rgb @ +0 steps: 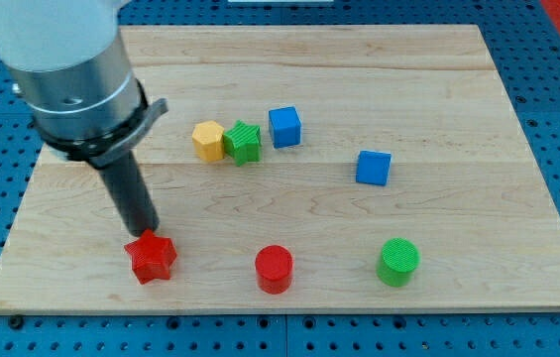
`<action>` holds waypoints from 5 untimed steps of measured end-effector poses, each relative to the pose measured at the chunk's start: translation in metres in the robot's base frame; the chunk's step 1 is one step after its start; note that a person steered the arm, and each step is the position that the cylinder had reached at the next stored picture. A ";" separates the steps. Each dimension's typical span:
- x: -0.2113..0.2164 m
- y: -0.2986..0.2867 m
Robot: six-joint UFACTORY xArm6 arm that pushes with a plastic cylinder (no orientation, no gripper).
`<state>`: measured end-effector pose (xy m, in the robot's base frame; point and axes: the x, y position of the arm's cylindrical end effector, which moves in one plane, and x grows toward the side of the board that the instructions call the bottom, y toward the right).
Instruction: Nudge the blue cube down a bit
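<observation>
My tip (148,234), a bare rod with no pincer and holding nothing, touches the red star (152,256); the blue cube (284,127) lies up-right of it, so I should approach from above the cube and push down briefly.

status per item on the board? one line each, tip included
my tip: at the red star's top edge, far from both blue blocks
red star: flat, at my tip
yellow block: touching the green block
green block: between the yellow block and the blue cube
blue cube: upright, by the green block
second blue cube: alone, turned slightly
red cylinder: upright, alone
green cylinder: upright, alone
</observation>
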<state>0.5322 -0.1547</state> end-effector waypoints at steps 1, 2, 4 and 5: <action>-0.052 0.044; -0.084 0.128; -0.102 0.230; -0.107 0.250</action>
<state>0.4248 0.0952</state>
